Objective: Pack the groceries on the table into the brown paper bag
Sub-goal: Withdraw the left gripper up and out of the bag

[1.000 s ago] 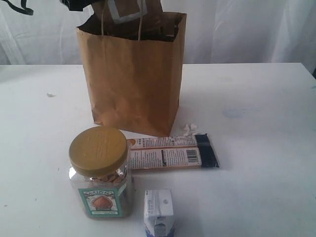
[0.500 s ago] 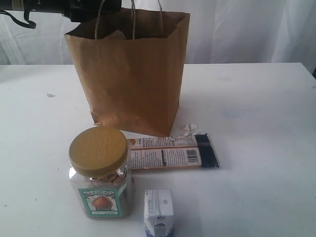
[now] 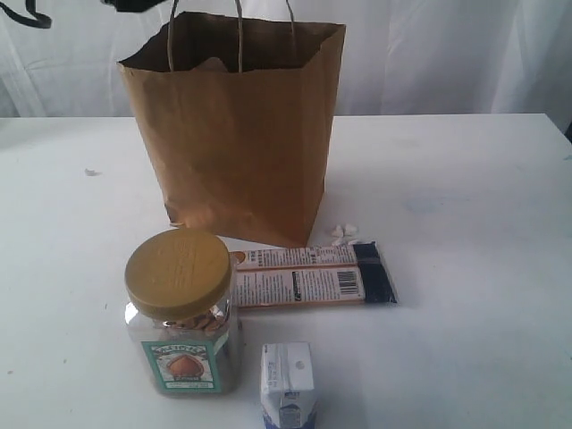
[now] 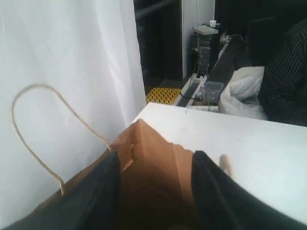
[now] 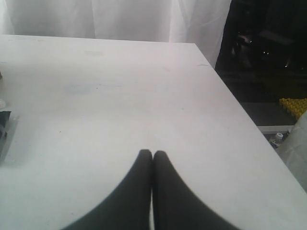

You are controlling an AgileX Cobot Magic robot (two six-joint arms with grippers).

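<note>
Tall kraft-brown paper bag (image 3: 237, 134), upright on the white table (image 3: 465, 223); sides creased, mouth gaping, twisted paper handle (image 4: 38, 124) standing up. Just under the left gripper (image 4: 156, 157): jaws parted to a middling width, only the bag's inner wall showing between them (contact with the rim impossible to tell). White curtain (image 4: 62, 57) close alongside. Well apart from both jaws, in front of the bag: clear jar (image 3: 181, 313) with mustard-yellow lid, navy-orange packet (image 3: 308, 277) lying flat near the bag's foot, small white carton (image 3: 288, 384), white crumbs (image 3: 344, 232). Right gripper (image 5: 152, 154) pressed fully closed, empty, over bare tabletop.
</note>
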